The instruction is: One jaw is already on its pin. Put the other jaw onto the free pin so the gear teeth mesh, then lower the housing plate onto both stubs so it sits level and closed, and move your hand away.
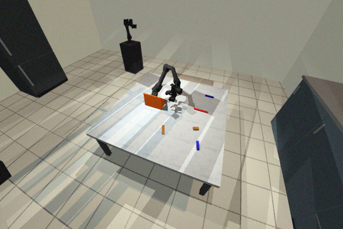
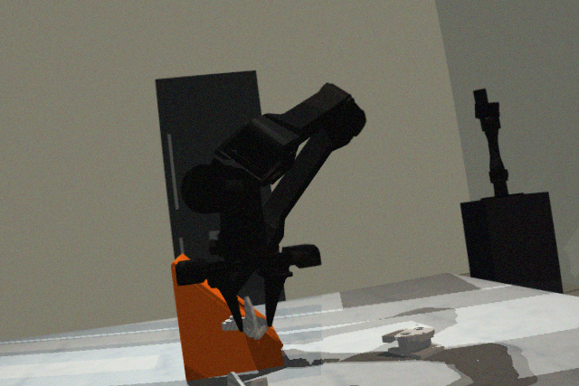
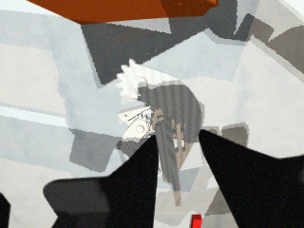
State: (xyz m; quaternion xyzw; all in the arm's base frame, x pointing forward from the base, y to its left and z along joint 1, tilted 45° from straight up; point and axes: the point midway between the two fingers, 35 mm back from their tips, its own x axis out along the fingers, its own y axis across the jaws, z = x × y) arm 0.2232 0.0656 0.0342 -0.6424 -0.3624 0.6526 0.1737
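Observation:
My gripper point(image 1: 171, 100) point(image 2: 256, 327) point(image 3: 177, 137) is shut on a grey jaw point(image 2: 250, 318) point(image 3: 154, 76) and holds it above the table. The jaw's curved, toothed end points away from the fingers in the wrist view; its ribbed body lies partly in shadow. Pale mechanism parts point(image 1: 177, 109) point(image 3: 139, 128) lie below and partly behind the held jaw, one with a round hole. In the exterior view, a pale part point(image 2: 413, 342) with two round holes on top sits on the table to the right, apart from the gripper. I cannot tell the pins, the other jaw and the housing plate apart clearly.
An orange wedge-shaped block point(image 1: 153, 101) point(image 2: 210, 344) point(image 3: 123, 11) stands close beside the gripper. A red bar point(image 1: 200, 110) point(image 3: 196, 221), two blue bars point(image 1: 209, 96) point(image 1: 197, 145) and two orange bars point(image 1: 163, 129) point(image 1: 195, 128) lie on the table. A second arm stands on a black pedestal beyond.

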